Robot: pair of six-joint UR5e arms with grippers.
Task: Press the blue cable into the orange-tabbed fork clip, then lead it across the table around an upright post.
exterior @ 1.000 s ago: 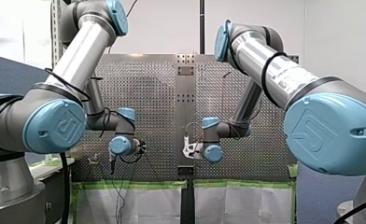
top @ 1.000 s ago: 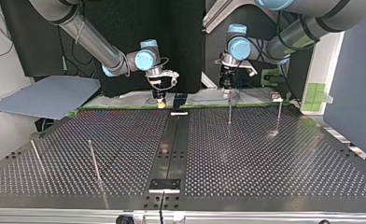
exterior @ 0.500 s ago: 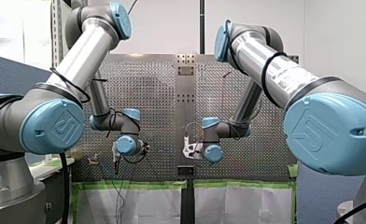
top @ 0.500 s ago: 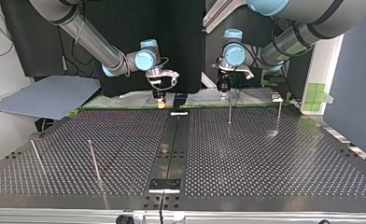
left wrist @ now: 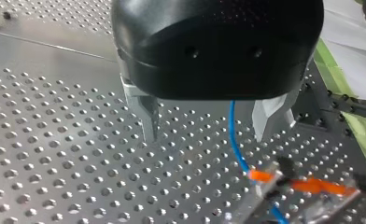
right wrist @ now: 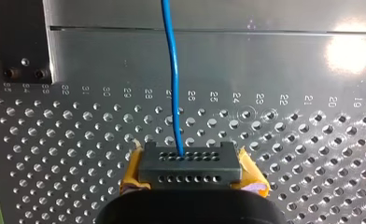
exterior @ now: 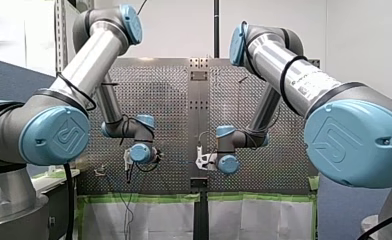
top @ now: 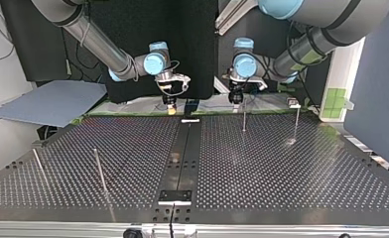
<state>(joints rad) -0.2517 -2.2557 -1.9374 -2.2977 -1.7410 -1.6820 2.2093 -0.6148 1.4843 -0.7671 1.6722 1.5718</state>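
Wrist view, left gripper (left wrist: 209, 136): metal fingers (left wrist: 149, 119) apart, nothing clamped. The blue cable (left wrist: 235, 140) comes out from under the black body and runs between the fingers, closer to one than the other, touching neither as far as can be seen. Just ahead of the gripper it meets the clip (left wrist: 307, 196) at an orange tab (left wrist: 260, 176) and shows again past it. Whether it is fully seated in the fork: cannot tell. The clip sits on a post above the perforated surface (left wrist: 55, 140).

Wrist view, right gripper (right wrist: 190, 175): yellow pads (right wrist: 130, 176) clamped on a dark connector (right wrist: 190, 163) with two rows of small holes. The cable leaves the connector's upper row and runs nearly straight ahead over the surface.

Top view: both grippers hang over the far edge of the surface, well apart, with the right gripper nearer the dark centre strip. A post (top: 244, 119) stands upright just in front of the left gripper. A second post stands nearer the view's right, and two more at the near left
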